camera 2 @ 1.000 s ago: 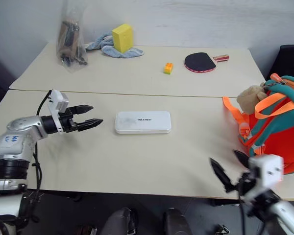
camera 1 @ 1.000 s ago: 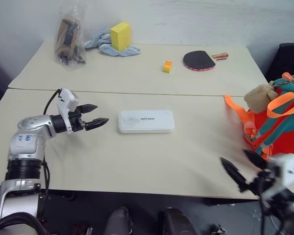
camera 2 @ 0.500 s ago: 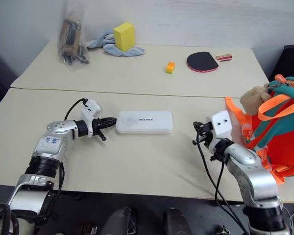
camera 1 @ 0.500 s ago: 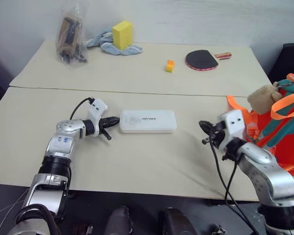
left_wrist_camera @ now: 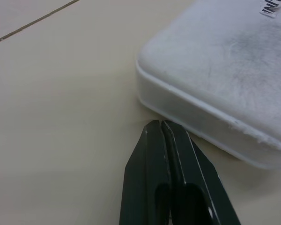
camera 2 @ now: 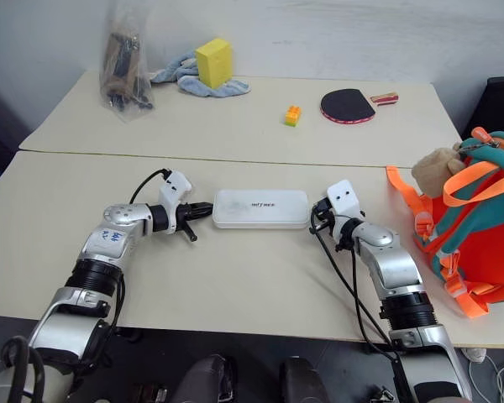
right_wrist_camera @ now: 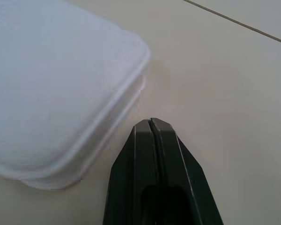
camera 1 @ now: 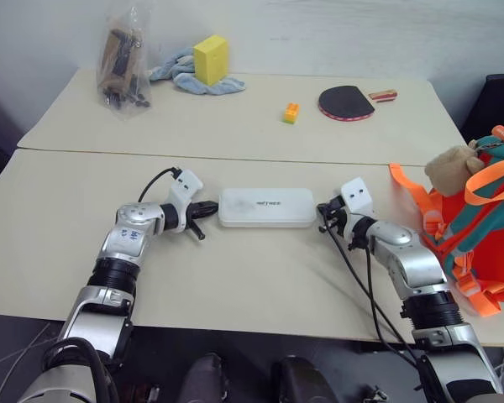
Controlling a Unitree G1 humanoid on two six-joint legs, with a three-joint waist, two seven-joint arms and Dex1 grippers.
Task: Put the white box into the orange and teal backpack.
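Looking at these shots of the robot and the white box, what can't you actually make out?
- Lettering on the white box: too small in the eye views, cut off by the edge in the left wrist view.
- Orange and teal backpack: cut by the right edge of the eye views; its opening is not visible.
- Contents of the clear bag: too small, blurred by plastic.
- Whether the shut left gripper or right gripper touches the box.

Far table, back left: clear plastic bag (camera 1: 120,63) of dark brown items, standing upright. Just beside it, yellow sponge-like block (camera 1: 209,60) sits on crumpled light-blue cloth (camera 1: 181,75). Mid-table: small orange-and-yellow toy brick (camera 1: 291,112), alone. Right of brick: black table-tennis paddle (camera 1: 345,102), red-edged, lying flat, wooden handle pointing right.
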